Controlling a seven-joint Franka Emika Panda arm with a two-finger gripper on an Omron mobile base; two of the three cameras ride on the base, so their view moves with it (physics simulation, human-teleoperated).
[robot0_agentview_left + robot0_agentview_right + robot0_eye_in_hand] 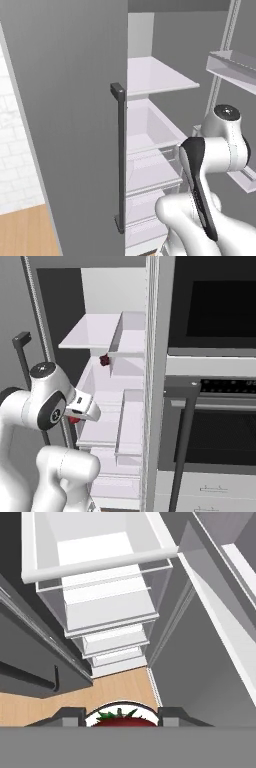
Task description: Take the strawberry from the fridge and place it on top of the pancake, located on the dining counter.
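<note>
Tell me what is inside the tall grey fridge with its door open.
Visible: white shelves and white drawers plus a small dark red item at a shelf edge. The grey door with the dark bar handle covers the left side; the lower drawers' insides are hidden.

Strawberry (119,718) sits between gripper (120,716) fingertips. Fridge (70,125) drawers (107,602) stacked ahead of gripper in hand view, floor (60,694) beyond. Oven (215,381) right of fridge.

glossy white arm (200,220), dark joints
</note>
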